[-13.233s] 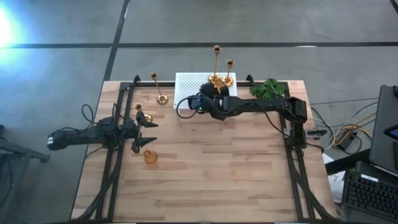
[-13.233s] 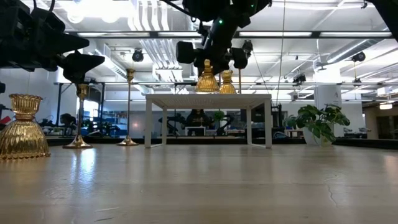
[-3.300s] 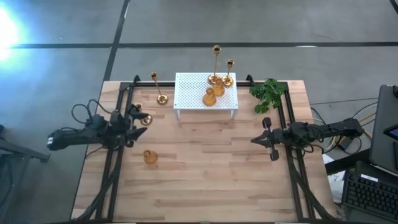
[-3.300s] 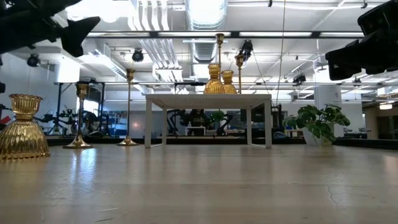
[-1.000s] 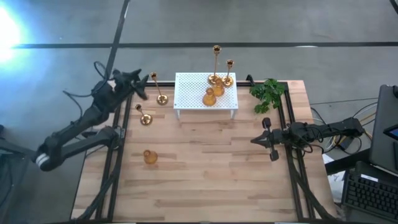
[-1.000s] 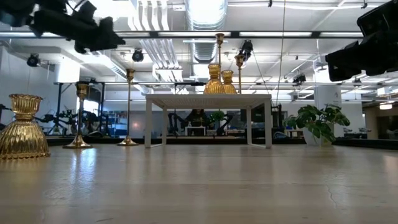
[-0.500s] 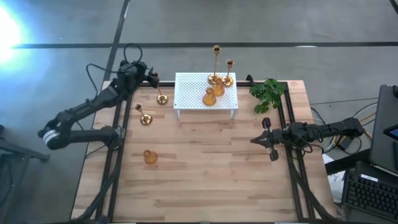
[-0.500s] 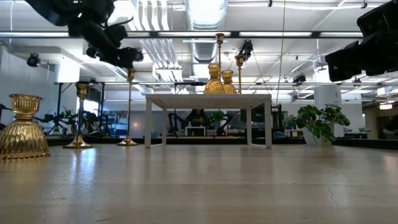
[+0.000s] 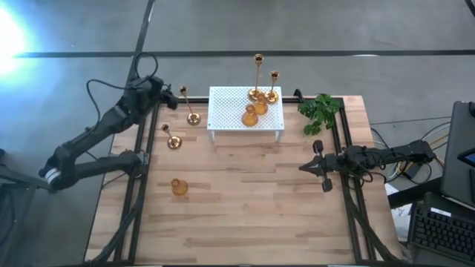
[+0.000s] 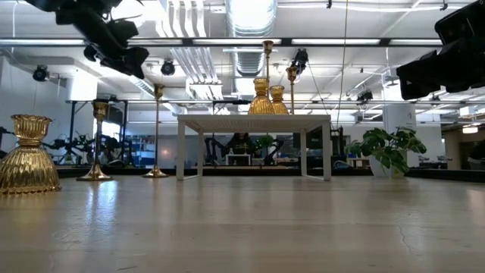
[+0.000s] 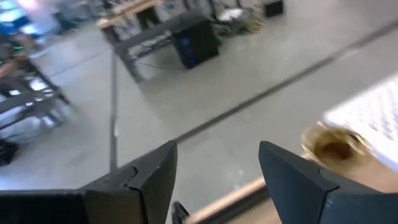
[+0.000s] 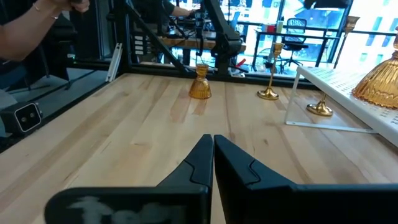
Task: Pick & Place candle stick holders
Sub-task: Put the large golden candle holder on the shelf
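Four gold candle stick holders, two tall (image 9: 257, 74) and two squat (image 9: 250, 116), stand on the white perforated stand (image 9: 226, 111). On the table stand a tall thin holder (image 9: 188, 105), a short stemmed one (image 9: 171, 137) and a squat one (image 9: 179, 187), each on its round base. My left gripper (image 9: 171, 98) is open and empty in the air, just left of the tall thin holder's top cup (image 11: 333, 144). My right gripper (image 9: 302, 167) is shut and empty above the table's right side.
A green leafy sprig (image 9: 319, 110) lies at the far right corner. Dark frame rails (image 9: 137, 193) run along the table's left and right sides. The bare wooden top (image 9: 245, 215) stretches across the middle and near part.
My left gripper went toward the far edge and right, up to the tall thin holder's top, then drew back a little toward the left and up. The holder stands where it was. My right arm has moved from the white stand out to the table's right side.
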Robot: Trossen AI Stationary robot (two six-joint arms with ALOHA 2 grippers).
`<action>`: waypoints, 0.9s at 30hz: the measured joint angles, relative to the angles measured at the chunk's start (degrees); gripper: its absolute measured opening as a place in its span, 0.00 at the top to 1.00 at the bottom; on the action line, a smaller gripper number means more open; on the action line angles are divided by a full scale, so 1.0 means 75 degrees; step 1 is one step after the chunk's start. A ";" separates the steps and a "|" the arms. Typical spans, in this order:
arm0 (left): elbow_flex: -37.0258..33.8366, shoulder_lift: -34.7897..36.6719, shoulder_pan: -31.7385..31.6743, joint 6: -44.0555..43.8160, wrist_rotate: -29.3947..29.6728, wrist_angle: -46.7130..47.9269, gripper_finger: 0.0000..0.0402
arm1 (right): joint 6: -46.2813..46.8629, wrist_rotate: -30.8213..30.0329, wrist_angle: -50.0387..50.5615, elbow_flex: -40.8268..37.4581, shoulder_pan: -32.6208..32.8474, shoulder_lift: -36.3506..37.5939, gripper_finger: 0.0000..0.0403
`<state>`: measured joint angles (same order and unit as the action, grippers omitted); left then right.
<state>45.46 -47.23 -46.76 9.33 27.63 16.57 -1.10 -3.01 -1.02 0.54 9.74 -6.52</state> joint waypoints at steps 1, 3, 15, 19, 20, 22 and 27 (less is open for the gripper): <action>0.0007 0.0045 0.0000 0.0083 -0.0227 0.0195 0.42 | 0.0000 0.0000 0.0000 0.0000 -0.0001 0.0000 0.98; 0.0042 0.0083 -0.0003 0.0220 -0.0795 0.0619 0.42 | 0.0000 0.0000 0.0000 0.0000 0.0000 0.0000 0.98; 0.0048 -0.0313 0.0000 0.0345 -0.2806 0.1400 0.42 | 0.0000 0.0000 0.0000 0.0000 0.0000 0.0000 0.98; 0.0036 -0.0510 0.0000 0.0343 -0.2806 0.1473 0.42 | 0.0000 -0.0001 0.0000 0.0000 0.0000 0.0000 0.98; 0.0036 -0.0569 0.0000 0.0344 -0.2806 0.1464 0.42 | 0.0000 0.0000 0.0000 0.0000 0.0000 0.0000 0.98; 0.0033 -0.0687 0.0000 0.0348 -0.2806 0.1464 0.42 | 0.0000 0.0000 0.0000 0.0000 0.0000 0.0000 0.98; 0.0033 -0.1049 0.0000 0.0303 -0.2838 0.1287 0.42 | 0.0000 0.0000 0.0000 0.0000 0.0000 0.0000 0.98</action>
<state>45.71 -55.10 -46.76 11.60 6.35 26.22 -1.10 -3.01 -1.02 0.54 9.74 -6.52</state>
